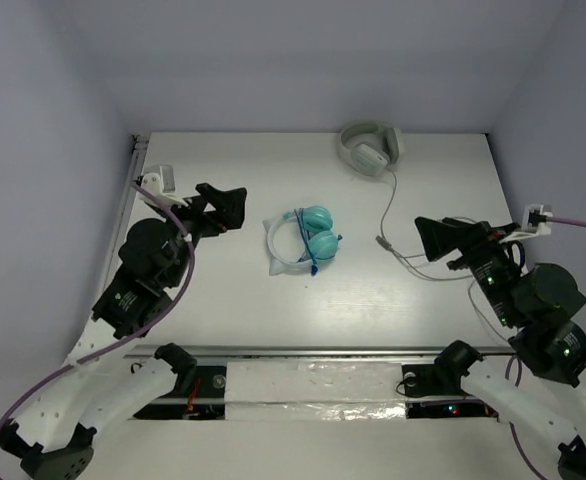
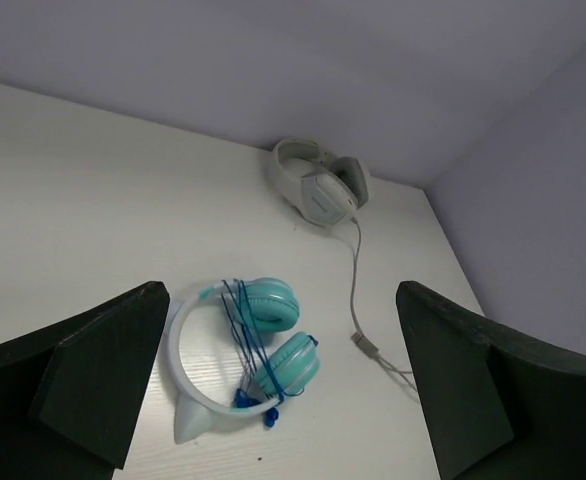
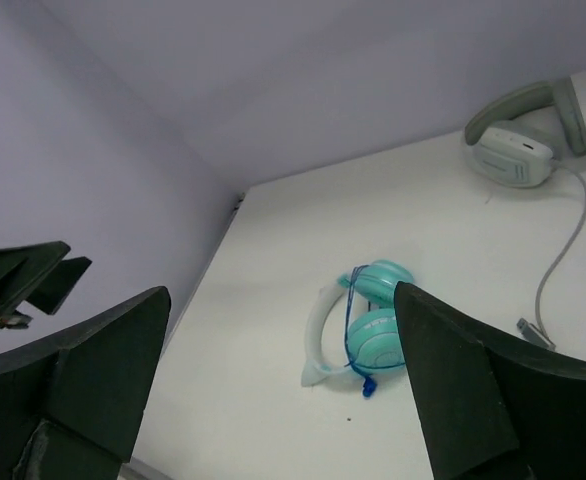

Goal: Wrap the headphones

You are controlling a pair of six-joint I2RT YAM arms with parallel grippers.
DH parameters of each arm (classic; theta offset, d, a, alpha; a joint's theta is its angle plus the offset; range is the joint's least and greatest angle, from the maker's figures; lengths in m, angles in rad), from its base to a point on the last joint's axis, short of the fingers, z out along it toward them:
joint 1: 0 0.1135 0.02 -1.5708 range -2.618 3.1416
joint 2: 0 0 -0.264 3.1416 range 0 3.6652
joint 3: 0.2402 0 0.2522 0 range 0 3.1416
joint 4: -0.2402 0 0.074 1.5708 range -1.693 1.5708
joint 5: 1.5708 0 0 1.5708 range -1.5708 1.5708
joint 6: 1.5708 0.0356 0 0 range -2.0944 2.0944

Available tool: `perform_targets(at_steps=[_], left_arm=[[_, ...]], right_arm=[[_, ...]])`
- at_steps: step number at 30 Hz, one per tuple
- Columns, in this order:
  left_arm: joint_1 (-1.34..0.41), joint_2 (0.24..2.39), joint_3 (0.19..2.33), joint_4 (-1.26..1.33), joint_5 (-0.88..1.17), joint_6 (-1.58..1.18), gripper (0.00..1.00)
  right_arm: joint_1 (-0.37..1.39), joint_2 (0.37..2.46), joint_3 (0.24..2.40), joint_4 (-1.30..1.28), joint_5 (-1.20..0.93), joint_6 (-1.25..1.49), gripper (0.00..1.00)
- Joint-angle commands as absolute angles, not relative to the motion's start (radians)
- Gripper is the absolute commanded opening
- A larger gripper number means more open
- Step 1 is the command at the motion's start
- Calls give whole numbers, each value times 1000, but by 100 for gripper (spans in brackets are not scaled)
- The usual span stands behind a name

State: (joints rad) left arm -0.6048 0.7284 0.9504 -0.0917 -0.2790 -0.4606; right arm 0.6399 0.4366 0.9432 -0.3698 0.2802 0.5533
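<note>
The headphones [image 1: 303,239] lie flat mid-table, with teal ear cups, a pale headband and the thin blue cable wound across the band and cups. They show in the left wrist view [image 2: 248,345] and the right wrist view [image 3: 363,323]. My left gripper [image 1: 231,208] is open and empty, left of the headphones and apart from them. My right gripper [image 1: 429,238] is open and empty, to their right and apart from them.
Larger grey-white headphones [image 1: 371,148] lie at the back of the table. Their grey cable [image 1: 398,245] trails forward toward my right gripper, ending in a plug [image 2: 365,343]. Walls close the table on three sides.
</note>
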Motion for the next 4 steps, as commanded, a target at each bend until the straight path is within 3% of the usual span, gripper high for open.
perform_targets(at_steps=[1,4], left_arm=[[-606,727,928,-120,-239,-431,99],[-606,723,905,-115,-227,-455,99]], right_arm=[[640,449,969,-422,321,532,100],[640,443,969,-428,324,546,100]])
